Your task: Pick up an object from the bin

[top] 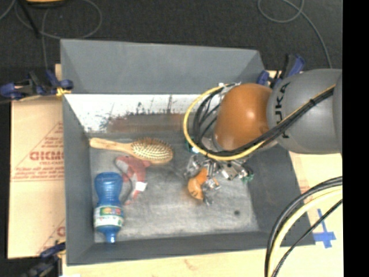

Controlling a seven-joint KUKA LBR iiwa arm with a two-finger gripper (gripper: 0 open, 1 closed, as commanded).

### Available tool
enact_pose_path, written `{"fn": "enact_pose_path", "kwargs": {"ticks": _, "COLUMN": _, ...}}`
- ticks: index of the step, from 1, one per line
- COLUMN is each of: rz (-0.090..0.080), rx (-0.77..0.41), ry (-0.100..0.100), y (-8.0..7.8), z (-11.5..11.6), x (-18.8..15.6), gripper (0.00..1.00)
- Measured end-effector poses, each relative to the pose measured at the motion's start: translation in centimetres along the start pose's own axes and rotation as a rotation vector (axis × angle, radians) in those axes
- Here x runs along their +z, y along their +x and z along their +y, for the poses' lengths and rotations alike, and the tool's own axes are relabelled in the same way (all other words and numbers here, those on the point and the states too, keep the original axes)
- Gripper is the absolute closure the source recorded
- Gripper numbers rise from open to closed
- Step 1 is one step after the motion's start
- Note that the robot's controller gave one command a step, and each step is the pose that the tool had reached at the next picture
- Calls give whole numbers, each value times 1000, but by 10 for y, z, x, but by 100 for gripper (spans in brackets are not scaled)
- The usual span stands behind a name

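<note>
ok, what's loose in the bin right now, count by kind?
Wooden hairbrush: 1
Blue plastic bottle: 1
Pink and white thing: 1
Small orange thing, by the gripper: 1
Total: 4

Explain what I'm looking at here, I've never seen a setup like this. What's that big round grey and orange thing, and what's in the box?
This is one picture, taken by a camera looking down from above and a little to one side. The big grey shape is a robot arm reaching in from the right. The orange dome and the looped cables are parts of the arm. The box is a grey metal bin.

On its floor lie a wooden hairbrush towards the back left, a blue bottle at the front left, and a red and white thing between them that I can't identify.

The arm's tip is down near the middle of the bin, right by a small orange object. I can't tell whether it has hold of it.
</note>
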State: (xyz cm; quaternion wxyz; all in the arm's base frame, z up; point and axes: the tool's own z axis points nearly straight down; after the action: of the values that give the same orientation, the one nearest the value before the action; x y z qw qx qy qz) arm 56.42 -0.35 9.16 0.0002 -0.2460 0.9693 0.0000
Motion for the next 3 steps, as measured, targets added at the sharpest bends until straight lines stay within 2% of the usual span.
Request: {"fn": "enact_pose_path", "kwargs": {"ticks": 3, "rz": 0, "rx": 2, "ry": 0, "y": 0, "z": 0, "x": 0, "gripper": 100}}
